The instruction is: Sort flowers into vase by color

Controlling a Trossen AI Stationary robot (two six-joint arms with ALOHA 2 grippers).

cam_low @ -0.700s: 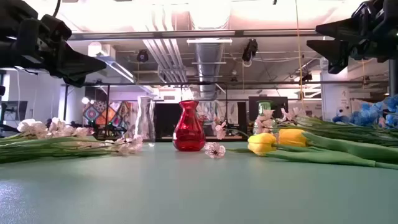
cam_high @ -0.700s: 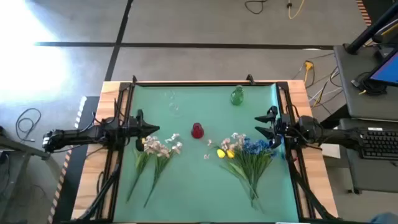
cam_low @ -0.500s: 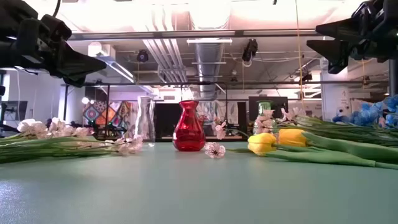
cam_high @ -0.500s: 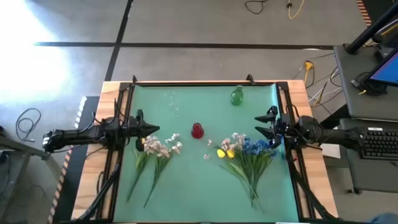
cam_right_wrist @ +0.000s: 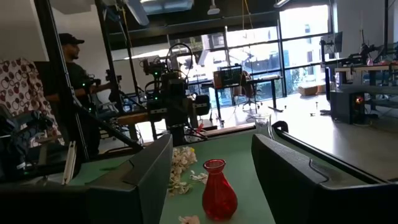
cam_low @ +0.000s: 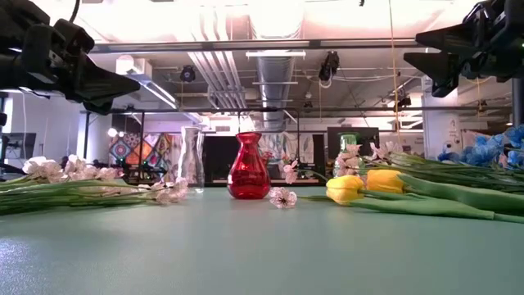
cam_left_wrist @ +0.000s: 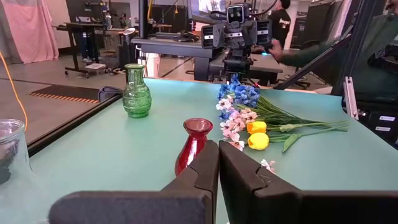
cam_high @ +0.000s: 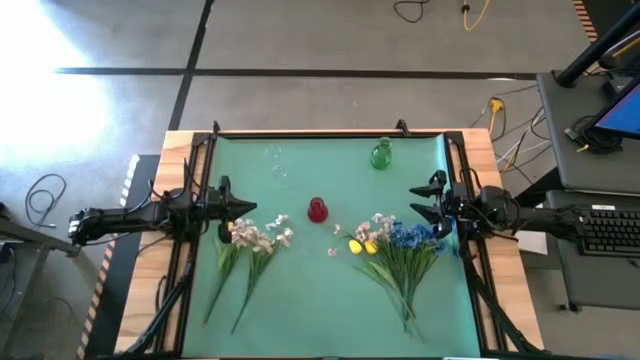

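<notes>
Flowers lie in two heaps on the green tabletop [cam_high: 320,300], none of them in a vase. In the high view the pinkish-white sprays [cam_high: 258,236] rest left of centre, blossoms toward the middle and stems running down toward the lower left of the frame. The mixed bunch [cam_high: 395,245] lies right of centre, with yellow tulips [cam_high: 362,245] on its left edge, blue flowers [cam_high: 412,236] on its right and pink blossoms [cam_high: 378,222] at its top; its green stems fan toward the lower middle. One loose pink blossom [cam_high: 332,252] lies on the tabletop just left of the tulips. A red vase [cam_high: 317,210] stands upright between the two heaps, slightly above them in the frame. A green vase [cam_high: 381,154] stands near the top edge, right of centre, and a clear glass vase [cam_high: 277,165] stands near the top edge, left of centre. The left pincer [cam_high: 243,208] hangs above the blossoms of the pinkish-white sprays, its fingers pressed together and holding nothing. The right pincer [cam_high: 424,202] hangs above the blue flowers at the right edge, its fingers spread and holding nothing. A person [cam_right_wrist: 71,81] stands in the room beyond the tabletop in the right wrist view.
</notes>
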